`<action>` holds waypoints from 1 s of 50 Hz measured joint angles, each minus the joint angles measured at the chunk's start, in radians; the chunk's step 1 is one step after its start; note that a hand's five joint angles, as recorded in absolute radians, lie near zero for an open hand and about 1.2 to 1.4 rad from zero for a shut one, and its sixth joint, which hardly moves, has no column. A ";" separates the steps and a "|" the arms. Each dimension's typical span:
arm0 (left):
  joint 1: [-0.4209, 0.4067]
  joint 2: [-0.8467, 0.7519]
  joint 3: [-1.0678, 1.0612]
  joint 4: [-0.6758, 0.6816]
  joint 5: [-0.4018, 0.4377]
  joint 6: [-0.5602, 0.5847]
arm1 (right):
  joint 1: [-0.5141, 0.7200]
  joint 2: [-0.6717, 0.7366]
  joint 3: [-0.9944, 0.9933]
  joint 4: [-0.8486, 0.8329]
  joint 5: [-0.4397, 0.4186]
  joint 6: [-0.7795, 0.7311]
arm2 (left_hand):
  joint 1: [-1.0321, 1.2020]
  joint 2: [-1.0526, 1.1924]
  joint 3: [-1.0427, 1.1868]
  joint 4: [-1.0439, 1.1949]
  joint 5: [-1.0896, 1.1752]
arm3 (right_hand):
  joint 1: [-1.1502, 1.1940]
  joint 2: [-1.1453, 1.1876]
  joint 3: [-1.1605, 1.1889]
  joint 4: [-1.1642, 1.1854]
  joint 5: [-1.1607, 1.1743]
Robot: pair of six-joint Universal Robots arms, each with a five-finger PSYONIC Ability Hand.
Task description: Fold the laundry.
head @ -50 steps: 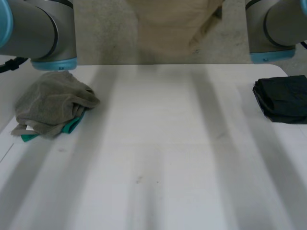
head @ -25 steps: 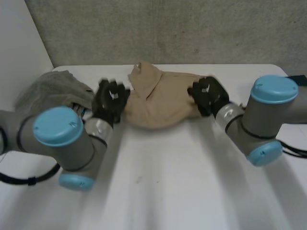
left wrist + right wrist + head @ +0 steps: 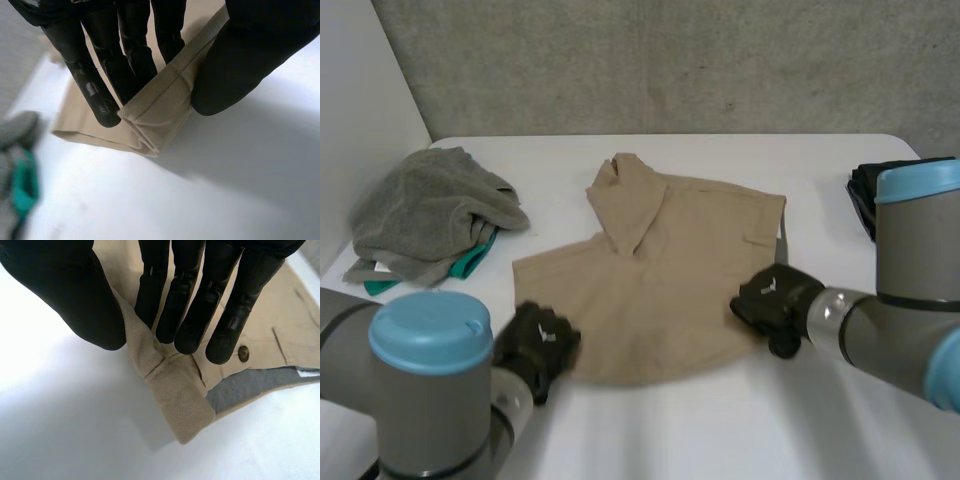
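Laying tan twill garment (image 3: 660, 290) flat mid-frame, left hand (image 3: 535, 345) and right hand (image 3: 770, 300) each pinching a near corner. Next: release, fold.

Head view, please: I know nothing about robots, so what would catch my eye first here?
A tan garment lies spread in the middle of the white table, and it draws the eye first. The left robot hand and the right robot hand each pinch a near corner of it between thumb and fingers. A crumpled grey cloth pile sits on the left arm's side, and a folded black cloth on the right arm's side.
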 measured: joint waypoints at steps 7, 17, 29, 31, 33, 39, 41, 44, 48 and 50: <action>-0.063 0.028 -0.013 -0.194 0.004 -0.077 | -0.011 -0.112 0.150 0.064 0.022 -0.167 | -0.329 -0.341 -0.332 -0.345 -0.298 | 0.000 0.000 0.000 0.000 0.000; -0.074 0.190 0.045 -0.286 0.014 -0.099 | -0.051 -0.207 0.281 0.065 0.038 -0.258 | -0.928 -0.991 -0.979 -0.996 -0.933 | 0.000 0.000 0.000 0.000 0.000; 0.036 0.120 0.235 -0.091 0.155 -0.080 | -0.075 -0.232 0.316 0.053 0.032 -0.281 | -0.923 -0.977 -0.970 -0.986 -0.928 | 0.000 0.000 0.000 0.000 0.000; 0.074 0.038 0.301 0.000 0.213 -0.065 | -0.074 -0.231 0.317 0.045 0.032 -0.280 | -0.897 -0.945 -0.943 -0.954 -0.904 | 0.000 0.000 0.000 0.000 0.000; 0.105 -0.039 0.367 0.066 0.262 -0.050 | -0.074 -0.231 0.317 0.042 0.032 -0.279 | -0.838 -0.899 -0.898 -0.903 -0.854 | 0.000 0.000 0.000 0.000 0.000; 0.173 -0.274 0.596 0.162 0.415 -0.017 | -0.070 -0.227 0.319 0.015 0.034 -0.269 | -0.739 -0.801 -0.796 -0.804 -0.753 | 0.000 0.000 0.000 0.000 0.000; 0.186 -0.362 0.686 0.167 0.470 -0.014 | -0.068 -0.226 0.321 0.006 0.034 -0.267 | -0.692 -0.755 -0.750 -0.758 -0.707 | 0.000 0.000 0.000 0.000 0.000; 0.193 -0.459 0.794 0.163 0.528 -0.014 | -0.066 -0.223 0.324 -0.003 0.035 -0.265 | -0.663 -0.726 -0.718 -0.724 -0.675 | 0.000 0.000 0.000 0.000 0.000; 0.195 -0.579 0.928 0.142 0.590 -0.016 | -0.062 -0.219 0.331 -0.017 0.037 -0.264 | -0.659 -0.714 -0.708 -0.712 -0.663 | 0.000 0.000 0.000 0.000 0.000; 0.194 -0.664 1.027 0.116 0.628 -0.017 | -0.061 -0.217 0.337 -0.025 0.039 -0.264 | -0.653 -0.706 -0.701 -0.705 -0.654 | 0.000 0.000 0.000 0.000 0.000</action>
